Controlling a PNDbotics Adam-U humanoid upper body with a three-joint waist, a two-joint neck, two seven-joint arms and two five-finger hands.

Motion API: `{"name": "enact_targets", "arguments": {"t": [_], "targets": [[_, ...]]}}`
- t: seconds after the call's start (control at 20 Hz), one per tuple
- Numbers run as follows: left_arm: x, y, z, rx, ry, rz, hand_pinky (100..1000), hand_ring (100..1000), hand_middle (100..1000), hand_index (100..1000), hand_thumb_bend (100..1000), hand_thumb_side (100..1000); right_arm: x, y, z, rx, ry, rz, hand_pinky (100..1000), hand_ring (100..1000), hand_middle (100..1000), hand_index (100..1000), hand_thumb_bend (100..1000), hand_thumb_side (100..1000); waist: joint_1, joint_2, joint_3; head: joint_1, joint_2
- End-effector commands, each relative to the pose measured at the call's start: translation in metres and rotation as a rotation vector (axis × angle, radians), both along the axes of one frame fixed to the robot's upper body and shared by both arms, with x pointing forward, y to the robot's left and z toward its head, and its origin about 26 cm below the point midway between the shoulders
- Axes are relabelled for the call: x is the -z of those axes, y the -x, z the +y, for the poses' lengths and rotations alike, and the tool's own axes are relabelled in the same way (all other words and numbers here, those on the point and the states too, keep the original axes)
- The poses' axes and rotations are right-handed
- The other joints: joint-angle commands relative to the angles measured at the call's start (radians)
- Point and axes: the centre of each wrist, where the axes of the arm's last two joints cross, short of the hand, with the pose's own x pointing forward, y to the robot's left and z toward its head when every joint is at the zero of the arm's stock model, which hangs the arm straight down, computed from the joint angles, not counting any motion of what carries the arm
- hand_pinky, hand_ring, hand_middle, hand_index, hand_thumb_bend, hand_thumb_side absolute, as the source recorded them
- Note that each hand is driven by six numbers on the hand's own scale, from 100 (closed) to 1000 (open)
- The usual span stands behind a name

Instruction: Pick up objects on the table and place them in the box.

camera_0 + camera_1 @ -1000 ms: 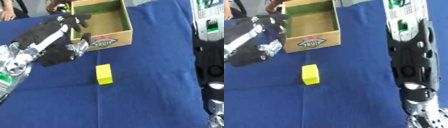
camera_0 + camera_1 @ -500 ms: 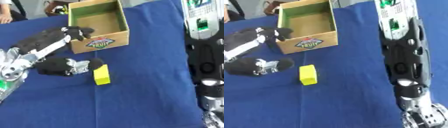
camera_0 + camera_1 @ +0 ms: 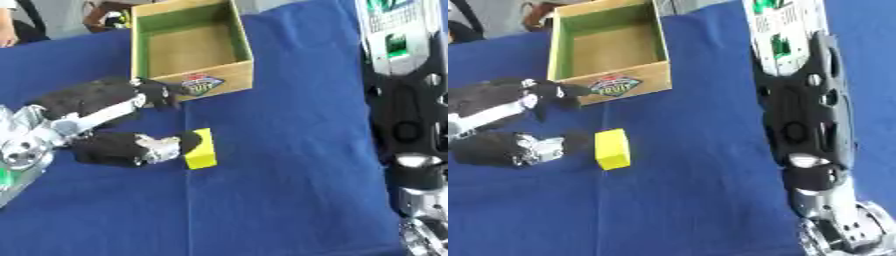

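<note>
The small yellow rectangular block point(image 3: 200, 148) lay on the blue-cloth-covered bench point(image 3: 280, 190), its left face right at the tip of the left hand's point(image 3: 122, 120) thumb. That hand's fingers point(image 3: 159, 94) were spread apart from the thumb, reaching just short of the front wall of the open cardboard box with green inner walls point(image 3: 186, 47), which stood beyond the block. Nothing was clasped. The right arm point(image 3: 802, 125) hung along the right side; its hand was out of view, so I cannot tell its fingers' state.

Left robot hand point(image 3: 514, 125) lies open just beside the yellow block point(image 3: 612, 148), near the box point(image 3: 608, 47).
</note>
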Motion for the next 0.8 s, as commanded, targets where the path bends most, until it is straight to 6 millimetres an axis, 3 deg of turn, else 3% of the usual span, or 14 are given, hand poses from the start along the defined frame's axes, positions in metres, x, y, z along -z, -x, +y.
{"name": "enact_targets", "arguments": {"t": [0.05,0.8], "targets": [[-0.001,-0.003,0.000,-0.007,-0.057,0.012,636,810,779,1000,534,991,-0.010,0.004,-0.003,0.013,0.002,-0.036,772,824,678,757,240,698,-0.006,-0.022,-0.003,0.000,0.012],[0.005,-0.022,-0.006,-0.027,-0.231,0.028,658,826,839,1000,591,947,-0.012,0.004,-0.005,0.008,-0.011,-0.033,773,825,677,752,243,696,-0.007,-0.012,-0.019,0.010,0.004]]}}
